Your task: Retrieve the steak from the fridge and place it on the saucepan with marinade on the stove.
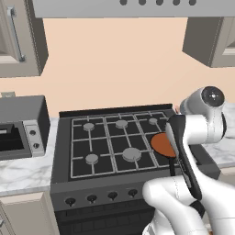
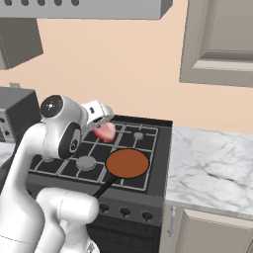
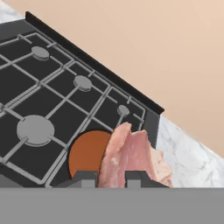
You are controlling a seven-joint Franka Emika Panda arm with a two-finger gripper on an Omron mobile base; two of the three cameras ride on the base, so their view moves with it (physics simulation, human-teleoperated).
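Steak (image 3: 131,157) is pinched in the gripper (image 3: 111,178), hanging above the stove (image 1: 110,142) near the saucepan (image 2: 127,163). Meat hides half the pan in hand view; arm blocks its right side from the left.

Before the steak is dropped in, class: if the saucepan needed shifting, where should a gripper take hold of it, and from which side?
Grip the straight dark handle, coming from the front of the stove. It sticks out toward the knobs, narrow enough for two fingers. The saucepan bowl is round and wide. The gripper is shut on the steak.
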